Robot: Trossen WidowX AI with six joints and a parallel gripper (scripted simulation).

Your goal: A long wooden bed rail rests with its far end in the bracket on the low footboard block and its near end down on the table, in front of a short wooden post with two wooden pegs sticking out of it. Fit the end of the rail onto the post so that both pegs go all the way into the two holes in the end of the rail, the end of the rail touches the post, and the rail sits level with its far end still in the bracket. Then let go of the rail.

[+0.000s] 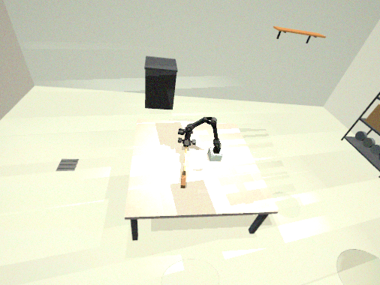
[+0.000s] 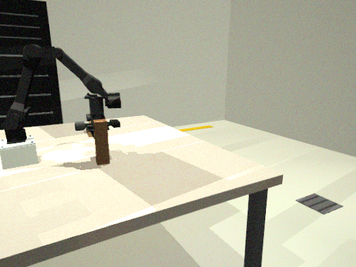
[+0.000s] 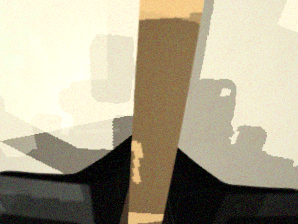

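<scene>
The light wooden rail (image 1: 185, 151) (image 3: 162, 90) runs from my gripper to the orange-brown footboard block (image 1: 183, 181), where a dark spot shows at its near end in the top view. My gripper (image 1: 187, 143) (image 2: 92, 127) (image 3: 148, 140) is shut on the rail, with one black finger on each side. The brown upright post (image 2: 102, 144) stands just in front of the gripper in the exterior view; the gripper hides it in the top view. The pegs, the holes and any gap between rail and post are hidden. The bracket is too small to judge.
The arm's pale base box (image 1: 215, 155) (image 2: 19, 156) stands on the table (image 1: 150, 195) (image 2: 169, 197), to the side of the rail. The arm arches over from it to the rail. Patches of light and shadow lie across the tabletop.
</scene>
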